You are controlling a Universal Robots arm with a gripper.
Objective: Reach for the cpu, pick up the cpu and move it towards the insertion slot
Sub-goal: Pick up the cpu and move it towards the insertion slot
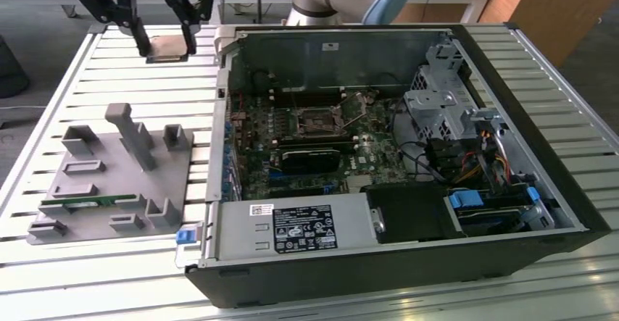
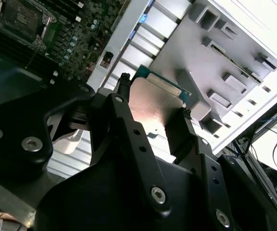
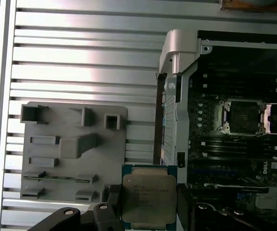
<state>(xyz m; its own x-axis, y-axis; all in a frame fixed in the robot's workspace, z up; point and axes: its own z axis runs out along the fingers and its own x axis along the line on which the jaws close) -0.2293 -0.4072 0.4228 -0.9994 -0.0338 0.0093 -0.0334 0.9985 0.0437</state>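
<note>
Silver-grey, the cpu (image 3: 149, 197) sat clamped between the black fingers of the gripper (image 1: 167, 47), raised above the slatted table (image 1: 116, 74) at about ten o'clock from the open computer case (image 1: 541, 212) in the exterior view. Carrying was the step in hand; the insertion slot (image 1: 317, 120) lay well apart, toward four o'clock, demanding level travel over the case wall.

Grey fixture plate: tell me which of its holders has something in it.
The long narrow holder on the grey fixture plate, at its edge nearest the exterior camera, holds the green memory stick; the other holders look empty.
</note>
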